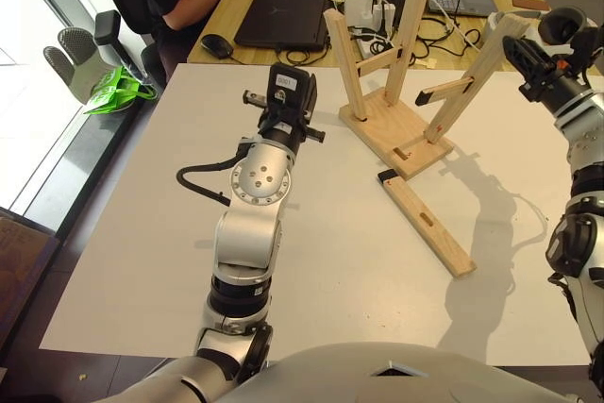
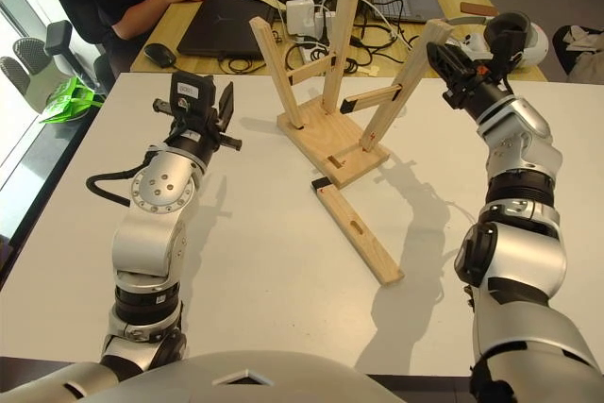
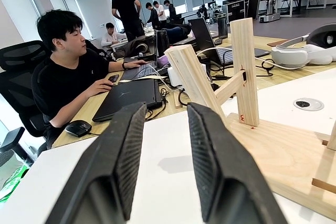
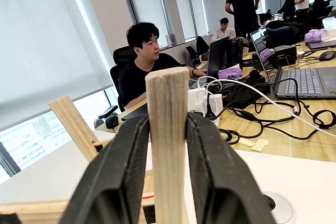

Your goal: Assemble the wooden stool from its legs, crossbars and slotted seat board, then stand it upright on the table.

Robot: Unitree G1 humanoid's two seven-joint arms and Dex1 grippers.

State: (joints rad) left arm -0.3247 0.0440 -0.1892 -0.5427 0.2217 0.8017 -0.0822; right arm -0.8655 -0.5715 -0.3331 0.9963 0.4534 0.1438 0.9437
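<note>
Right fingers [image 4: 121, 171]: closed to the width of a stool leg [image 2: 403, 87], one pad on each side of its top end, high over the far right of the table [image 2: 283, 280]. That leg leans up and to the right from the right edge of the seat board [image 2: 321, 139]. Can't tell if its lower end is seated in a slot. A short crossbar [image 2: 373, 98] sticks out of it to the left, free end apart from the other legs.

Left fingers [image 3: 115, 166]: part open, nothing between them, touching nothing. They hang over the table just left of the seat board, pointing far.

Seat board lies flat mid-table, legs pointing up. Two far legs [image 2: 276, 73] stand on its far-left side, joined by a linking crossbar [image 2: 311, 70]. A loose leg [image 2: 368, 247] lies flat on the table, dark-tipped end just beside the board's near corner, running near-right.

Right wrist view gives the pad contact on the leg. Left wrist view gives the empty gap. Eye views give the loose leg and the layout.
</note>
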